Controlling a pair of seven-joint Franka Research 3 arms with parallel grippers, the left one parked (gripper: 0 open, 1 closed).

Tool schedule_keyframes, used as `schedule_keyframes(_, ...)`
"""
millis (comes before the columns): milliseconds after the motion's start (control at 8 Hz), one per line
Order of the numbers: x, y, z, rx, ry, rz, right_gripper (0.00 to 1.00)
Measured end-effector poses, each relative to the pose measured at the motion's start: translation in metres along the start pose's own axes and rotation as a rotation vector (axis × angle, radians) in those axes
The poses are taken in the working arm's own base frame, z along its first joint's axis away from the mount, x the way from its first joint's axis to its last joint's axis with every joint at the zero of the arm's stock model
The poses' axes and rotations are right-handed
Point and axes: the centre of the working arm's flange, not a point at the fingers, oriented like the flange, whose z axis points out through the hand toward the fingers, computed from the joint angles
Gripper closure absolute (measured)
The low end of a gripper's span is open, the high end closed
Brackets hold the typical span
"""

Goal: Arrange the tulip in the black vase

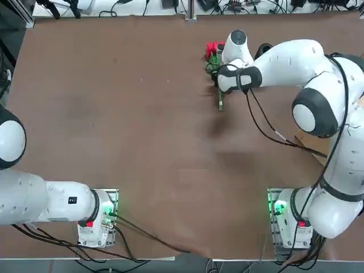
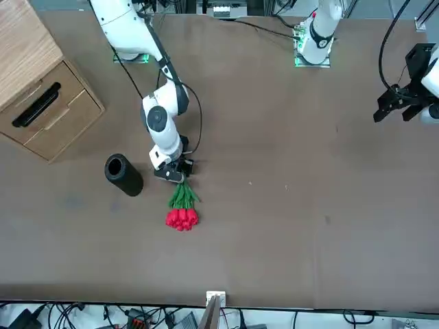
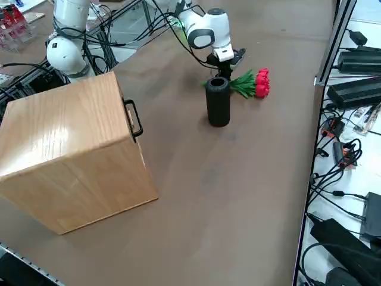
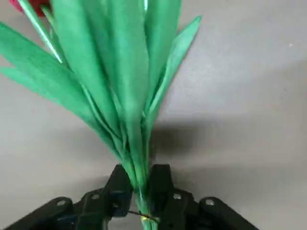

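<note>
The right gripper (image 4: 139, 191) clamps the tulip (image 2: 182, 205) at its stem base, blooms lying on the table (image 2: 309, 205) near the far edge. The vase (image 2: 123, 175) stands upright nearby. Bare tabletop surrounds both. No legible writing.

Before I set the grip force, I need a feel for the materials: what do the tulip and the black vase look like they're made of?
The tulip looks artificial: flat, evenly green leaves like fabric or plastic, uniform red blooms, though the look alone can't settle it. The right end effector is shut on its stem. The black vase shows a matte, glare-free surface; plastic, coated metal or ceramic all fit.
</note>
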Motion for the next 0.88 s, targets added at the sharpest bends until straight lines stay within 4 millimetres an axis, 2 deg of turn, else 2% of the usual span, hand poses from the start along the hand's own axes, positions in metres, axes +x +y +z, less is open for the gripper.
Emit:
schedule_keyframes(250, 0.001, -0.005, -0.003, 0.011, 0.012, -0.003, 0.88)
schedule_keyframes(500, 0.010, -0.011, -0.018, 0.033, 0.038, 0.013, 0.88)
schedule_keyframes(875, 0.024, -0.011, -0.070, 0.026, 0.052, 0.021, 0.88)
